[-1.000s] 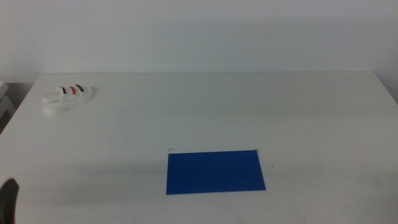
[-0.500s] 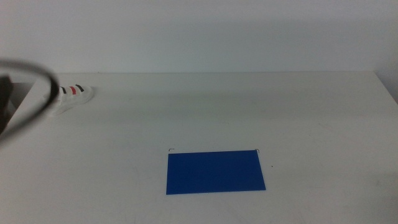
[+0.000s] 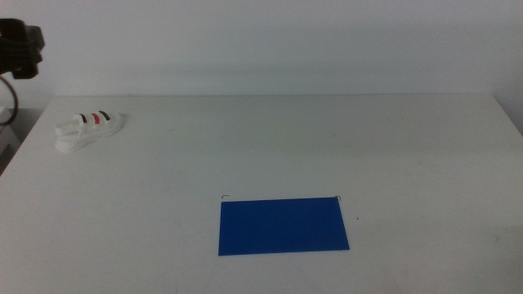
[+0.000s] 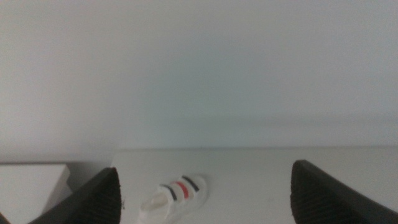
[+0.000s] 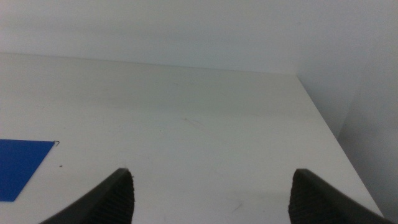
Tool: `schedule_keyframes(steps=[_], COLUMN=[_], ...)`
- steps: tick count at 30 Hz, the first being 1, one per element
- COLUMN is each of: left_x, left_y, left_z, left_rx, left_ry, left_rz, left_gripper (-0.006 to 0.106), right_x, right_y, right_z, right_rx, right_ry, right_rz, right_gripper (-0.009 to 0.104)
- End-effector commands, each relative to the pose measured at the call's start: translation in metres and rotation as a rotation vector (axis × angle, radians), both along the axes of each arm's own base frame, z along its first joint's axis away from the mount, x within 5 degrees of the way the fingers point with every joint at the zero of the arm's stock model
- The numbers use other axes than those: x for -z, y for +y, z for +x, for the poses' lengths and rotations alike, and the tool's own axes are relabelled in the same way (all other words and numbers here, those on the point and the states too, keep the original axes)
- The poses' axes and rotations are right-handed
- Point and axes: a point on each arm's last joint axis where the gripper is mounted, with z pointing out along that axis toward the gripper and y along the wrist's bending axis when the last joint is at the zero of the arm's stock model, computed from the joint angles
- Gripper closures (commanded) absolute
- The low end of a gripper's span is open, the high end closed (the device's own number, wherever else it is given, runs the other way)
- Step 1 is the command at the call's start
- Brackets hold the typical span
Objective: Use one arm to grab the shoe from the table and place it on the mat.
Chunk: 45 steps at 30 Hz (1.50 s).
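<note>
White on white, the shoe (image 3: 88,131) lies on its sole at the far left corner of the desk (image 3: 270,147), its two black straps and the red one between them facing up; nothing touches it. In your left wrist view the same shoe (image 4: 173,196) shows between the two dark jaws of the left claw (image 4: 205,199), closer to one jaw than the other, and clearly beyond and below them, so the claw hangs above the desk short of the shoe. Its jaws stand wide apart and hold nothing. In the middle view you see only a dark piece of the left arm (image 3: 20,47) at the upper left edge, raised above the desk's left end and well apart from the shoe. The blue mat (image 3: 283,226) lies flat near the front middle of the desk, far from the shoe and bare. Your right claw (image 5: 208,199) waits over the right side of the desk, jaws spread wide and holding nothing, with one corner of the mat (image 5: 18,165) visible beyond one jaw.
</note>
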Motion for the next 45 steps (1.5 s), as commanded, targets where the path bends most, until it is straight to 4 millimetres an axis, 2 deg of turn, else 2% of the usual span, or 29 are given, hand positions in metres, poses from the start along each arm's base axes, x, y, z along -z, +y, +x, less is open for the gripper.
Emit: schedule_keyframes(steps=[1, 6, 16, 24, 32, 38, 45], left_x=[-0.018, -0.013, -0.035, -0.033, 0.000, 0.038, 0.081], left_y=[-0.001, 0.001, 0.008, 0.037, 0.073, 0.092, 0.101], left_z=[0.009, 0.032, 0.093, 0.141, 0.184, 0.214, 0.245], left_rx=[0.004, -0.010, -0.018, 0.103, 0.256, 0.373, 0.428], left_ry=[-0.056, 0.068, 0.312, 0.453, 0.593, 0.619, 0.679], left_rz=[-0.008, -0.007, 0.135, 0.177, 0.352, 0.340, 0.357], left_gripper=[0.007, 0.007, 0.007, 0.007, 0.007, 0.007, 0.011], right_x=[-0.007, -0.007, -0.007, -0.007, -0.007, -0.007, -0.007], right_y=[0.000, 0.000, 0.000, 0.000, 0.000, 0.000, 0.000], right_z=[-0.001, -0.001, -0.001, -0.001, -0.001, -0.001, -0.001], right_rx=[0.005, 0.005, 0.005, 0.005, 0.005, 0.005, 0.005], right_ry=[-0.098, -0.098, -0.098, -0.098, -0.098, -0.098, -0.098], right_rz=[-0.018, -0.018, -0.018, -0.018, -0.018, -0.018, -0.018], right_gripper=[0.031, 0.031, 0.031, 0.031, 0.031, 0.031, 0.031])
